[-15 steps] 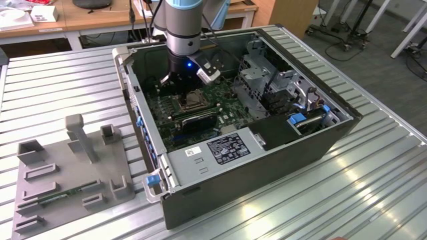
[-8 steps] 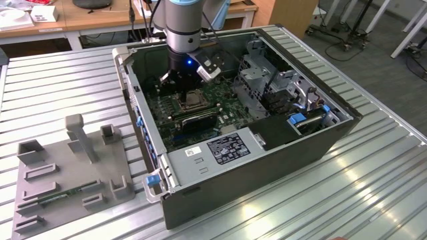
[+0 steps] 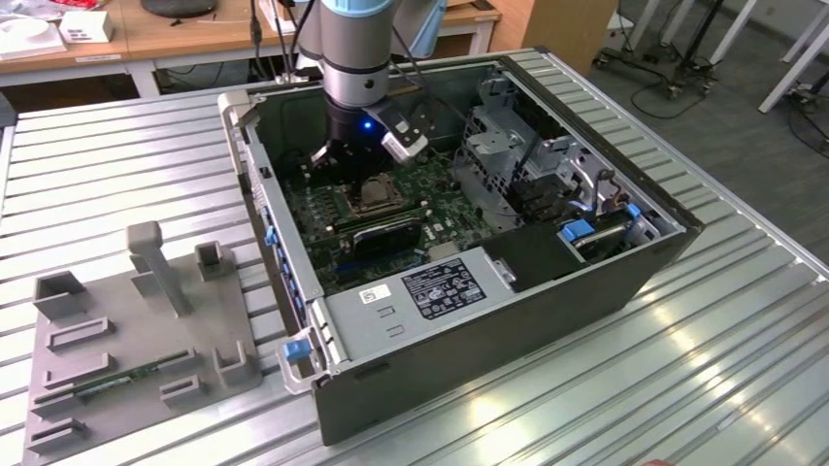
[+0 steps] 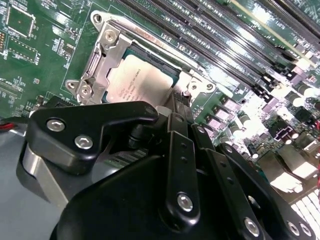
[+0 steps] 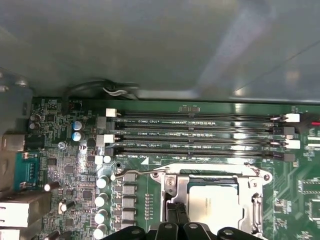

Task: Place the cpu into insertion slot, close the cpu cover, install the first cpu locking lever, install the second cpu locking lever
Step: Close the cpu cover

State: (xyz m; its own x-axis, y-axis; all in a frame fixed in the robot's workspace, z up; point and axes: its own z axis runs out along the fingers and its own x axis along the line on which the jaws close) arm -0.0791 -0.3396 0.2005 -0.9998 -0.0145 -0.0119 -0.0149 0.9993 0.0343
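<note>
One edge of the cpu (image 4: 140, 82), framed by the cpu cover (image 4: 100, 65), hides behind the narrowed hand (image 4: 176, 116).

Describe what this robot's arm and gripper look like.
The arm is a silver-grey cylinder with a pale blue band, ending in a black wrist with a small blue light. A silvery block sits beside it. The gripper is black jointed links with silver screws.

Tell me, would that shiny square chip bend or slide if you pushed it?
Probably not bend: the cpu has a flat metal face, so it looks stiff. It likely wouldn't slide either, since the cpu cover frames its edges.
</note>
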